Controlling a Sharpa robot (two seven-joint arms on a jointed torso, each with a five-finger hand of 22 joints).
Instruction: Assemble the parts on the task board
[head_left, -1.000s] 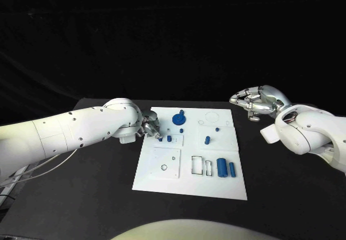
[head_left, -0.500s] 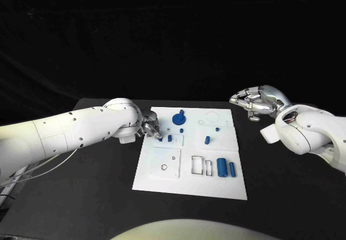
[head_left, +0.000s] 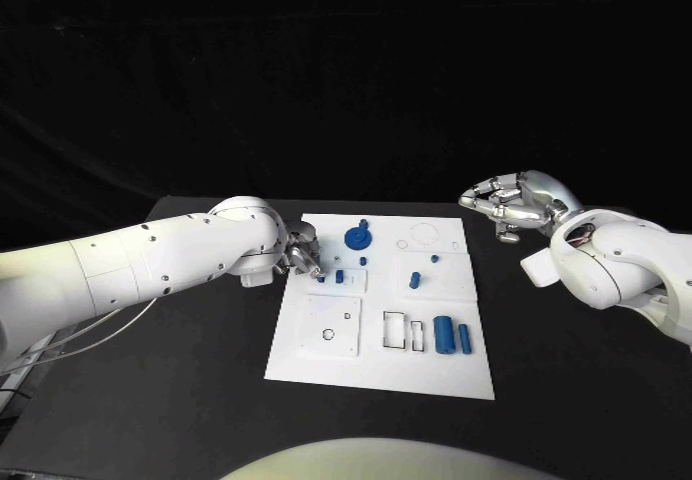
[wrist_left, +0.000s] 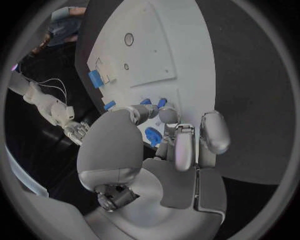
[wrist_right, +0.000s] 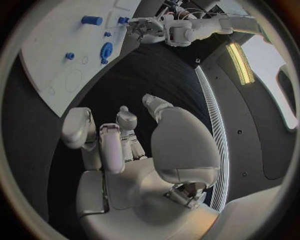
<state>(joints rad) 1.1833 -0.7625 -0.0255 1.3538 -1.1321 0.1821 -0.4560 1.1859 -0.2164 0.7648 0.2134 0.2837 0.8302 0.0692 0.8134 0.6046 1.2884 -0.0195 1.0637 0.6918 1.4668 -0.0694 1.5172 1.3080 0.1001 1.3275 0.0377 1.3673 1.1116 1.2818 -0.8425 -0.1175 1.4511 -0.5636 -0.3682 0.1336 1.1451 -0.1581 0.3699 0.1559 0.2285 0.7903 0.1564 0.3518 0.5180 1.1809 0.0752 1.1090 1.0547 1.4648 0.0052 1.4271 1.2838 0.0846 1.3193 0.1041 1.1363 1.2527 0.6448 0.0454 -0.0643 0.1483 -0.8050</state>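
Your head camera looks down on the task board (head_left: 382, 345); both wrist cameras (each close behind its hand) look toward that board (wrist_left: 162, 55) too.

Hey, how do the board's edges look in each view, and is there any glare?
Head view: task board edges straight, evenly lit, backdrop black. Left wrist view: fisheye bows the board's edges; highlights on the left hand. Right wrist view: board edge curves; a bright ceiling light strip.

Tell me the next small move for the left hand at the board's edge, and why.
Probably open the left hand slightly to let go of the small blue piece at its fingertips. The hand sits at the white board edge, apparently holding that piece, with blue pieces just ahead of it. The right hand is curled up off the board, away from the work.
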